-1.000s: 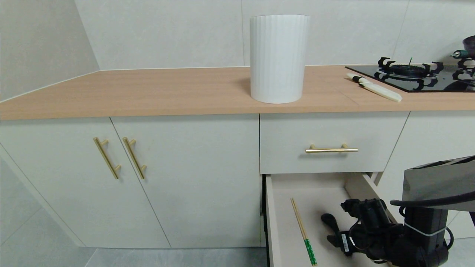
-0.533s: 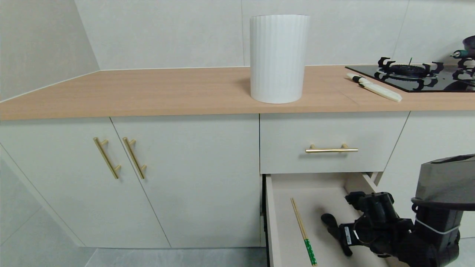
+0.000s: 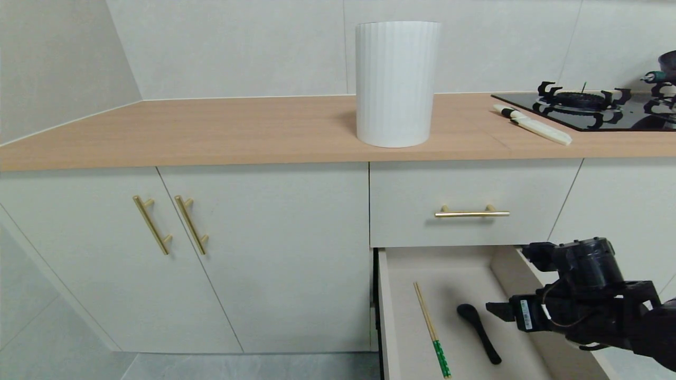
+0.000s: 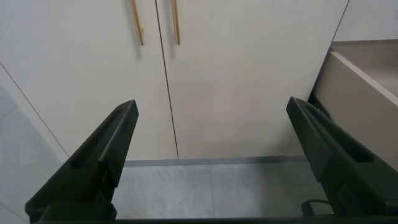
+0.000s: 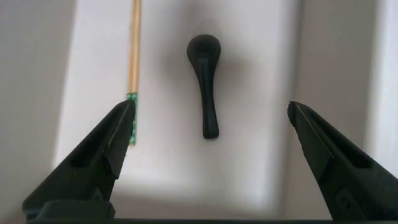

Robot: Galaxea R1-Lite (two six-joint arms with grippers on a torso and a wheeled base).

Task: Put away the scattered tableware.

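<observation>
No word, number or sign can be read anywhere. A small white label (image 3: 526,315) with dark marks sits on the right claw (image 3: 506,276), but its print is too small to make out.

a tall white ribbed canister (image 3: 397,84) stands on the wooden counter (image 3: 211,129). a black stove (image 3: 583,100) sits at the far right. two shut doors (image 3: 274,253) with gold handles (image 3: 191,225) are below, left.
</observation>
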